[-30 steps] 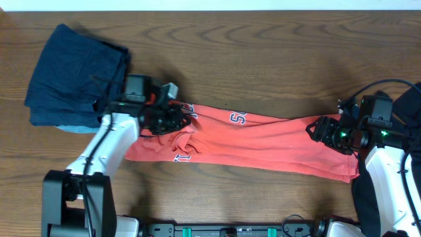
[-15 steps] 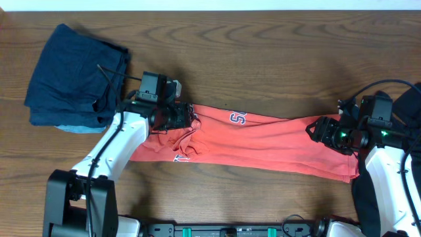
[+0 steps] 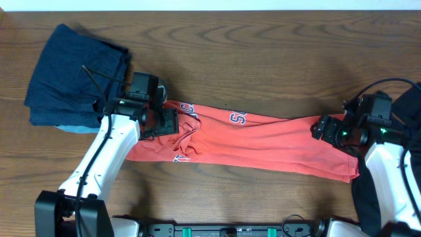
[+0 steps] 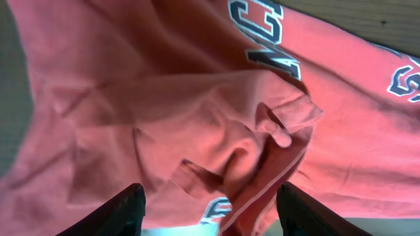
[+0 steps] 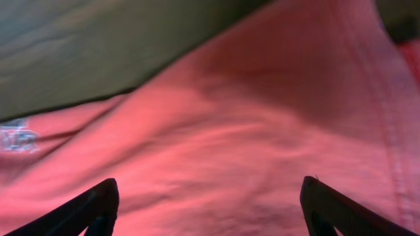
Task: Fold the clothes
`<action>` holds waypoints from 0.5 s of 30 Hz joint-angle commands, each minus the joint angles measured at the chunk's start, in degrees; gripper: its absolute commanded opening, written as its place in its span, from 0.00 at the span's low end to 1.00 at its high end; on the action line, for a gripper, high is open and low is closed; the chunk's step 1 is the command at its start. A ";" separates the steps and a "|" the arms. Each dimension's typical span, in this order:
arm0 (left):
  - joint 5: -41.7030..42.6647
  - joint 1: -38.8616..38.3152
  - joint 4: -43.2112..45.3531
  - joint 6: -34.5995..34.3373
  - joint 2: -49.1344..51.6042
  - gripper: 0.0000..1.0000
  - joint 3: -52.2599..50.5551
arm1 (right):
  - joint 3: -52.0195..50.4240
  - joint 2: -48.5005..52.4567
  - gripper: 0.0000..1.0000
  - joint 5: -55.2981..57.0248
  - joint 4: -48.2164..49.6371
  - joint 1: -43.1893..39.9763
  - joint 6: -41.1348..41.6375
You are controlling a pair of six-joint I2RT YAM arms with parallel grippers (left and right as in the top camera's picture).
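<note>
Hovering over a puckered ridge of the coral-red short-sleeved knit T-shirt [image 4: 164, 98], my left gripper [image 4: 210, 211] has its jaws spread wide, the two dark fingertips [image 4: 128, 208] well apart with nothing pinched between them. My right gripper [image 5: 207, 204] also stands wide open, above a smoother, gently rippled stretch of the same soft cloth.

The left wrist camera gives what the others lack: deep creases, a folded-over hem edge and white-and-navy block lettering [image 4: 262, 29] seen close. The right wrist picture is blurred and shows little beyond cloth and a faint scrap of lettering at its left edge.

Only the overhead camera shows the whole layout. The shirt lies as a long, narrow, rumpled band across the dark grained wooden table [image 3: 263, 52], with one gripper over each end. A folded pile of navy cloth [image 3: 72, 72] sits at the far left, just beside my left arm. A black garment [image 3: 411, 102] lies at the right edge, partly under my right arm.
</note>
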 commanded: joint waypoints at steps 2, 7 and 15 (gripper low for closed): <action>2.36 -0.76 1.66 10.12 1.33 0.65 0.79 | -0.04 4.07 0.88 3.48 0.20 -5.95 1.84; 2.29 -1.81 6.38 12.70 6.03 0.51 -1.03 | -0.04 5.38 0.87 -6.40 0.20 -13.49 -2.99; -9.09 -0.72 9.38 6.67 17.62 0.06 -1.46 | -0.04 5.31 0.86 -7.37 0.31 -18.21 -3.10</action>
